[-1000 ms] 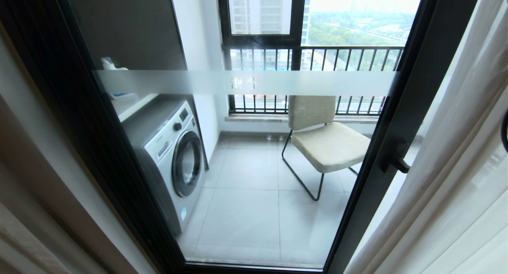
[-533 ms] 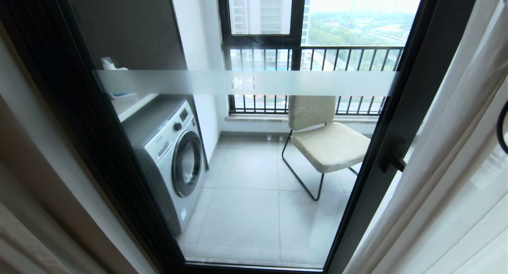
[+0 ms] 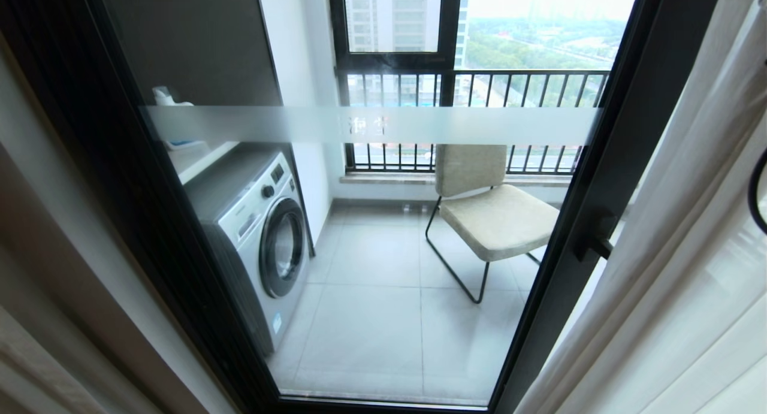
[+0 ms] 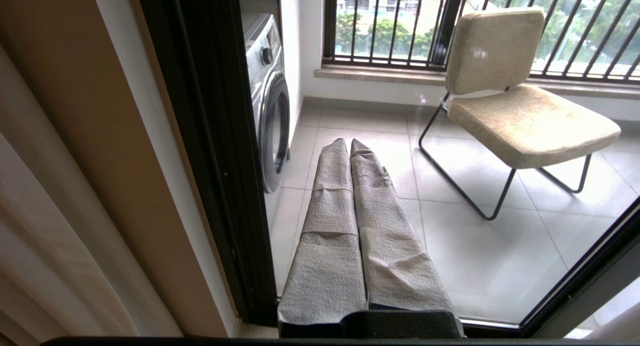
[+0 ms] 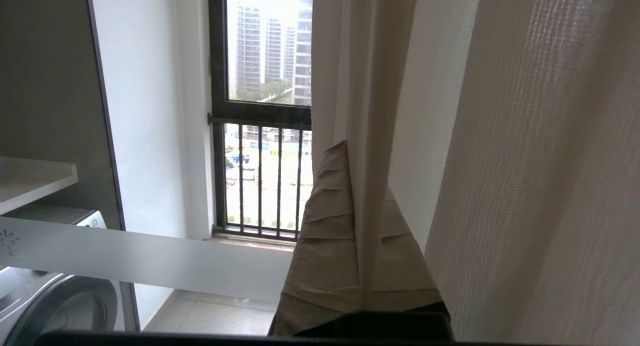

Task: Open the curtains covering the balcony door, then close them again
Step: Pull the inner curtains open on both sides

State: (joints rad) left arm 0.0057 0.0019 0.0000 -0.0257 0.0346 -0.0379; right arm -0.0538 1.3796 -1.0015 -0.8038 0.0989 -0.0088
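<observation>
The balcony door [image 3: 605,180] stands uncovered in the middle of the head view, its frosted band [image 3: 371,125] crossing the glass. The curtains [image 3: 677,252] hang bunched at the right, their edge lying over the black handle [image 3: 596,243]; another pale strip [image 3: 36,366] shows at the lower left. In the right wrist view my right gripper [image 5: 357,186] is shut on a pale vertical curtain fold [image 5: 367,110], with woven fabric [image 5: 540,160] close beside it. My left gripper [image 4: 349,143] hangs low in front of the glass, shut on nothing. Neither gripper shows in the head view.
Behind the glass are a washing machine [image 3: 257,234], a beige chair [image 3: 491,213] on black legs and the railing of the outer window [image 3: 479,84]. A beige wall [image 3: 60,234] borders the door frame on the left. A black cable loop [image 3: 756,192] shows at the right edge.
The curtain edge on the right has crept slightly left and now covers the tip of the door handle. The cable loop has come a little further into view.
</observation>
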